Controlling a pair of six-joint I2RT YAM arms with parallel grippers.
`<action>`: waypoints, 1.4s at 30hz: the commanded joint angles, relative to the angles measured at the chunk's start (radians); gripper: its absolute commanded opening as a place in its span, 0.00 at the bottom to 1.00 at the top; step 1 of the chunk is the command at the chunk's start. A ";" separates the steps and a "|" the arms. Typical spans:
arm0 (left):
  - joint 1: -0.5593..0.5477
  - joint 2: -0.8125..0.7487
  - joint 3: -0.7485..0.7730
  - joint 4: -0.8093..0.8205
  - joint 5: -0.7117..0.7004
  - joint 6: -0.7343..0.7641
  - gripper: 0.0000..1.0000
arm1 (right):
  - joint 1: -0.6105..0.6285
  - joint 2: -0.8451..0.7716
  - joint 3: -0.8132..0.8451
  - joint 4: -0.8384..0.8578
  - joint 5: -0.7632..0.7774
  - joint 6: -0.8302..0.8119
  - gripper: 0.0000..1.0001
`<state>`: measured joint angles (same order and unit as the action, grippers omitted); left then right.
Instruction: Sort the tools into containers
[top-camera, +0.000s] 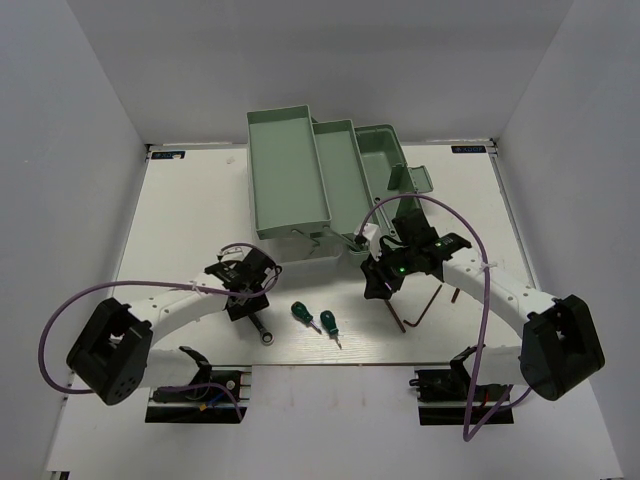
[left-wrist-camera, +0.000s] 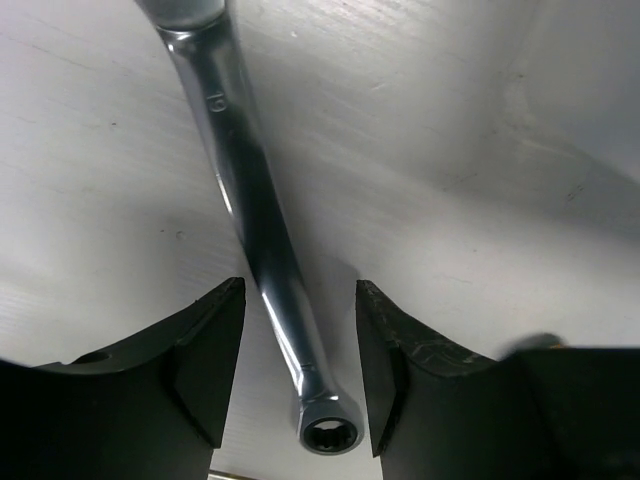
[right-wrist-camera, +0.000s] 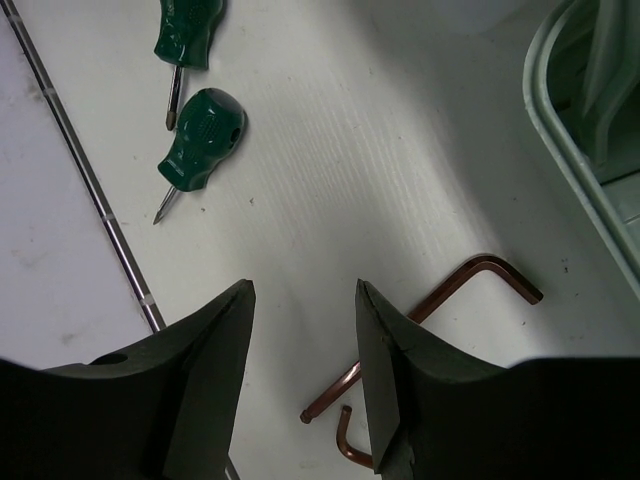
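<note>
Near the bench's front edge, left of centre, you are holding the left gripper (left-wrist-camera: 300, 300) low over the wrench (left-wrist-camera: 255, 200). Its jaws are standing apart, with the shank lying between the fingers and not yet pinched. The right gripper (right-wrist-camera: 303, 300) is hovering with its jaws also apart and empty, and the brown hex keys (right-wrist-camera: 470, 290) are lying just beside its right finger. Two green screwdrivers (top-camera: 302, 314) are lying between the arms. The toolbox (top-camera: 300, 170) is standing open at the far edge, and a silver wrench is showing in its right-hand tray from above.

Judgement: you are setting up the first pick. The next move is calling for closing squarely across the shank, lifting, and carrying it to a tray.
</note>
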<state>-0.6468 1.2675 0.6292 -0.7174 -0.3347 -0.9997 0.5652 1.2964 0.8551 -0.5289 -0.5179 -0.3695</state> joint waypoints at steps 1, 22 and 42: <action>-0.016 0.016 -0.009 0.049 -0.036 -0.062 0.59 | 0.005 -0.029 0.001 0.021 0.004 0.012 0.51; -0.025 -0.016 -0.203 0.110 0.059 -0.137 0.01 | -0.005 -0.068 -0.007 0.021 0.004 0.024 0.51; -0.149 -0.269 0.091 -0.220 0.108 -0.062 0.00 | -0.005 -0.072 -0.011 0.026 0.004 0.026 0.51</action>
<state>-0.7750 1.0405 0.6216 -0.8730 -0.2436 -1.0794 0.5632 1.2404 0.8528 -0.5205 -0.5034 -0.3470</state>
